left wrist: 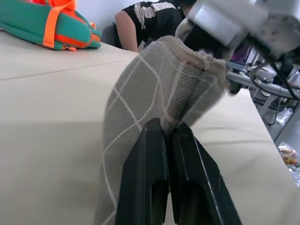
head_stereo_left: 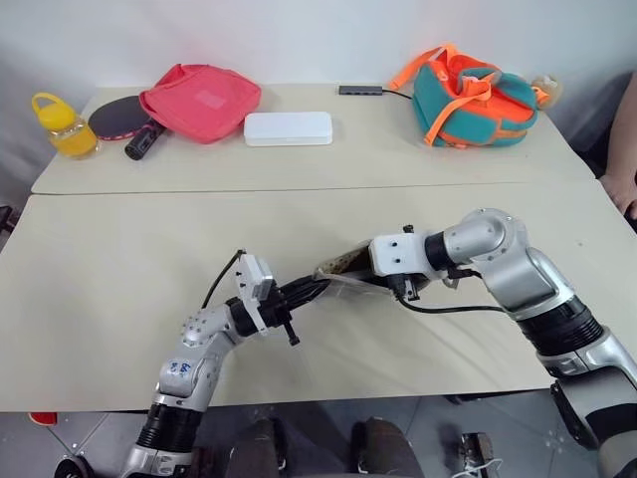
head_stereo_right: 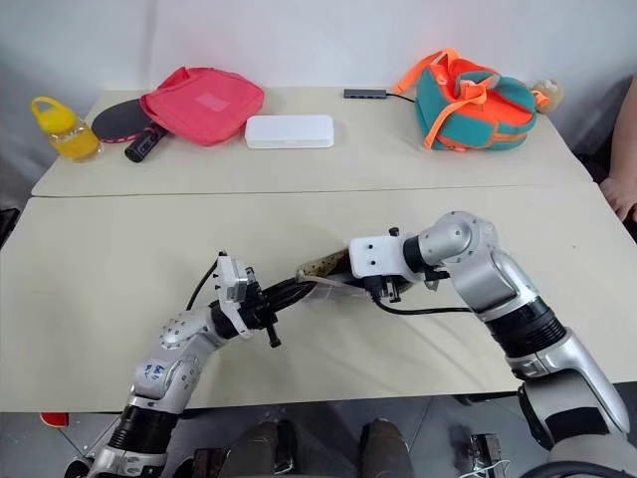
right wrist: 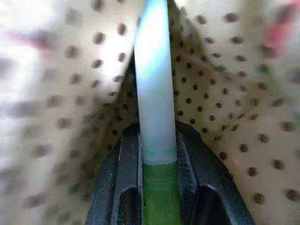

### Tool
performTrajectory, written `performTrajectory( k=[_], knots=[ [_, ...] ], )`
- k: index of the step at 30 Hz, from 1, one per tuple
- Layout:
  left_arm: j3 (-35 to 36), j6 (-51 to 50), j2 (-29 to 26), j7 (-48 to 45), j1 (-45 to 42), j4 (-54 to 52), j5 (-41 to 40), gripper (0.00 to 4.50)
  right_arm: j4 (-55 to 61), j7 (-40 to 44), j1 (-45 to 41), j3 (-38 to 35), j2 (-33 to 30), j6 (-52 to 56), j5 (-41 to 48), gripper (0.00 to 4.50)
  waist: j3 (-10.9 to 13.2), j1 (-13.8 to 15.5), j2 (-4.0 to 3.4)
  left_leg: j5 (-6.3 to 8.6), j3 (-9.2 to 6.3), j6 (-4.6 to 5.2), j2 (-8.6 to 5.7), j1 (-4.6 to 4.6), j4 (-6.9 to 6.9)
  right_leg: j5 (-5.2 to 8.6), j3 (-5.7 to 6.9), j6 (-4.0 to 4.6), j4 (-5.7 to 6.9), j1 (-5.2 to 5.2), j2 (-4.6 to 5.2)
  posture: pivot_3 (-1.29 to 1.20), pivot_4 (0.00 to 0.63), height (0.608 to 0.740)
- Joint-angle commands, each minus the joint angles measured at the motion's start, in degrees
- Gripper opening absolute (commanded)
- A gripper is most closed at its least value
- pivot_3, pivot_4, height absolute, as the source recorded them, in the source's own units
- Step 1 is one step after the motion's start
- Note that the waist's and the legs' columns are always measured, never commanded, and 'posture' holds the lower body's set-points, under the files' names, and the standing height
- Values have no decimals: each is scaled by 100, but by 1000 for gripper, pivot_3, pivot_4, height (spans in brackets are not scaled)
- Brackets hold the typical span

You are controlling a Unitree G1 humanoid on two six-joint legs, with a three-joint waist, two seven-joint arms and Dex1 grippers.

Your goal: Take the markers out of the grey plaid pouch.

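Note:
The grey plaid pouch (head_stereo_left: 341,267) hangs just above the near table, held between both arms. My left gripper (left wrist: 168,126) is shut on a fold of its grey fabric (left wrist: 154,89) at one end. My right gripper (head_stereo_left: 366,271) reaches into the pouch's open mouth from the other side. In the right wrist view its fingers (right wrist: 124,159) are shut on a pale green marker (right wrist: 153,84), which stands up between them against the dotted lining (right wrist: 225,93). The rest of the pouch's inside is hidden.
On the far table lie a pink-red bag (head_stereo_left: 202,100), a table-tennis paddle (head_stereo_left: 119,118), a yellow bottle (head_stereo_left: 62,124), a white box (head_stereo_left: 288,128) and a teal-and-orange backpack (head_stereo_left: 473,97). A person's hand (head_stereo_left: 622,189) rests at the right edge.

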State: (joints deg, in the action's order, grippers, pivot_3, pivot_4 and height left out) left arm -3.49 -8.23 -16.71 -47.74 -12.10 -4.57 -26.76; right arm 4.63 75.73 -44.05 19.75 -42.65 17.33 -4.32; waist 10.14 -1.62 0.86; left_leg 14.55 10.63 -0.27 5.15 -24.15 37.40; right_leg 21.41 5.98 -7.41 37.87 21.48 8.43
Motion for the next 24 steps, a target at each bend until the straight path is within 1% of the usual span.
performTrajectory(
  k=[1, 4, 7, 11, 15, 16, 18, 20, 24],
  knots=[
    [151, 98, -113, 7, 16, -45, 57, 0, 499, 176, -24, -493, -215, 209, 520, 523, 0, -2, 0, 0, 0, 0, 0, 0, 0, 0, 0, 0, 0, 0, 0, 0, 150, 740],
    [133, 167, -120, -4, -24, -15, 106, 0, 556, 149, -24, -632, -249, 276, 722, 523, 0, -13, 0, 0, 0, 0, 0, 1, -1, 0, 0, 0, 0, -1, 0, 0, 150, 740],
    [118, 184, -101, 21, -78, -5, 116, 0, 589, 67, -35, -942, -207, 438, 1107, 523, 0, -2, 0, 0, 0, 0, 0, 0, 0, 0, 0, 0, 0, -1, 0, 0, 150, 740],
    [170, 194, -163, 11, -104, -3, 122, 0, 698, -53, -339, -1470, -144, 1018, 1853, 523, 1, -1, 2, 0, -1, 1, -1, -1, -1, 0, 0, 0, -1, 0, 0, 0, 150, 740],
    [231, 214, -235, -12, -87, 24, 110, 0, 365, -390, -653, -1950, -200, 1082, 2105, 523, 1, -6, 2, 0, -1, 1, 0, 0, -1, 0, 0, 0, 0, 0, 0, 0, 150, 740],
    [241, 216, -235, -5, -82, 30, 106, 0, 206, -496, -703, -2020, -241, 900, 2023, 523, 1, -3, 2, 0, -1, 1, 0, 0, -2, 0, 0, 0, 0, 0, 0, 0, 150, 740],
    [228, 219, -216, -1, -36, -7, 96, 0, -256, -815, -721, -1971, -348, 341, 1572, 523, 1, 1, 2, 0, 0, 1, 0, 0, -2, 0, 0, 0, -2, 0, 0, 0, 150, 740],
    [197, 218, -192, 4, 6, -53, 98, 0, -905, -1235, -593, -1671, -522, -570, 806, 523, 1, -1, 2, 1, 3, 1, -2, 0, -2, 0, 0, 0, -3, -2, 0, 0, 150, 740],
    [198, 207, -186, -5, -17, -43, 85, 0, -1955, -1898, -291, -1236, -514, -1682, -102, 523, 1, -4, 2, 0, 9, 0, -3, 0, -4, 0, -1, 0, -4, 1, 1, 0, 150, 740]
  ],
)
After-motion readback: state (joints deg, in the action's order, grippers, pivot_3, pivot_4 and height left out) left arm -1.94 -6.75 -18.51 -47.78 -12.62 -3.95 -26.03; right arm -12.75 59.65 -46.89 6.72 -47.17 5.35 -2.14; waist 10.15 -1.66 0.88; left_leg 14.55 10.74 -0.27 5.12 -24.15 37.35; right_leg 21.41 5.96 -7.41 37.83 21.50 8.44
